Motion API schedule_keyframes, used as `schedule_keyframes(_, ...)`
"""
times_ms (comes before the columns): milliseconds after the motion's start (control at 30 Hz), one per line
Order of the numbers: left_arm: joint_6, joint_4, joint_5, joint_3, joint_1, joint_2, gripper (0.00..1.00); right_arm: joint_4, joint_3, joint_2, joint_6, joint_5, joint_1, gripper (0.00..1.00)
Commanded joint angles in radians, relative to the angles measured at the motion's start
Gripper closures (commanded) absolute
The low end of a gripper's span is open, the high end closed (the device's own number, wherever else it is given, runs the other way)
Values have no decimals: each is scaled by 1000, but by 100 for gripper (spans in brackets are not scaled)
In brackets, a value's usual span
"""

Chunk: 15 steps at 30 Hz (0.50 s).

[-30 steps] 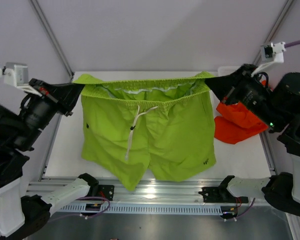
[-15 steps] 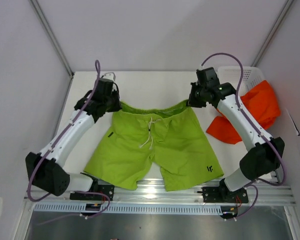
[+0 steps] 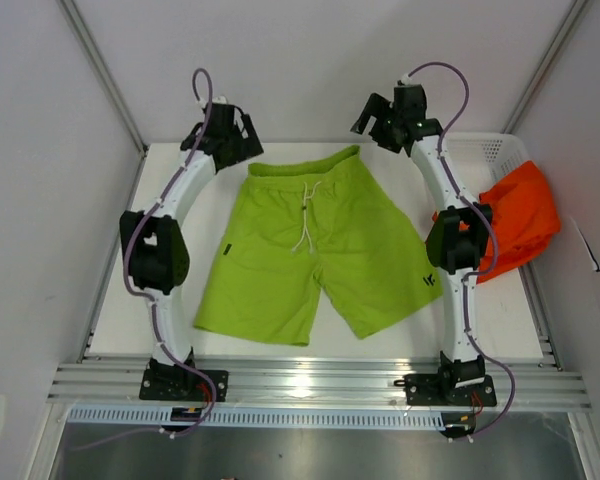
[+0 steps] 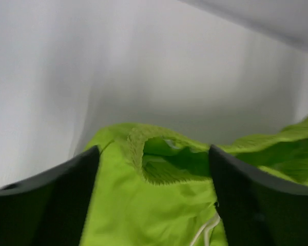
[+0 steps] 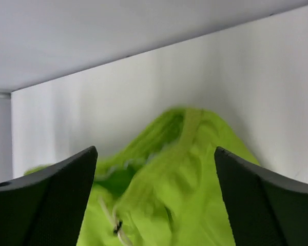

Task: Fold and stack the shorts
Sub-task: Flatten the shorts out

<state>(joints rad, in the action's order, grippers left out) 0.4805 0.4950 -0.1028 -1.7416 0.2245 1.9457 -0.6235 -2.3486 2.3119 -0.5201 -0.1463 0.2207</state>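
**At the table's (image 3: 500, 320) far edge: both grippers off the green shorts (image 3: 310, 250)**

The waistband corners sat between the spread fingers (image 4: 51, 205) in both wrist views, not pinched. The lime pair lay flat, drawstring loose, legs toward the bases. The orange-red shorts (image 3: 520, 215) were heaped at right, against the basket (image 3: 500, 150). Both arms reached far out, with the left gripper (image 3: 230, 140) and right gripper (image 3: 375, 115) wide open and holding nothing.

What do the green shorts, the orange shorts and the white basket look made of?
Green shorts: thin matte cloth, probably woven; soft creases, gathered waistband, white drawstring. Orange shorts: similar soft cloth, crumpled in folds. Basket: apparently rigid white plastic; mesh wall.
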Motion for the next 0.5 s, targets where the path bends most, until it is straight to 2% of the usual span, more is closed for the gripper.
schedule_keyframes(0,64,179,-75,-366,-48,111,1,8,-161,57,-43,20,-29,1)
schedule_keyframes(67,49,232,-93,-409,-48,124,1,100,-31,-46,-6,33,-24,1)
schedule_keyframes(100,43,220,-100,-356,-48,92,1,149,63,-98,6,24,-20,0)
schedule_keyframes(133,43,199,-100,-314,-48,60,1,200,257,-205,12,16,-12,1)
schedule_keyframes(167,47,83,-92,-157,-50,-17,1,291,414,-291,28,-4,-1,1)
schedule_keyframes(233,49,12,-51,26,-50,-123,1,306,570,-377,46,-24,15,1)
schedule_keyframes(333,56,-47,-31,158,-50,-210,1,306,702,-451,89,-41,84,5)
schedule_keyframes(433,52,-65,-35,255,-54,-264,1,298,836,-529,132,0,213,9)
schedule_keyframes(467,49,-90,-31,272,-57,-275,1,298,888,-558,137,40,291,9)
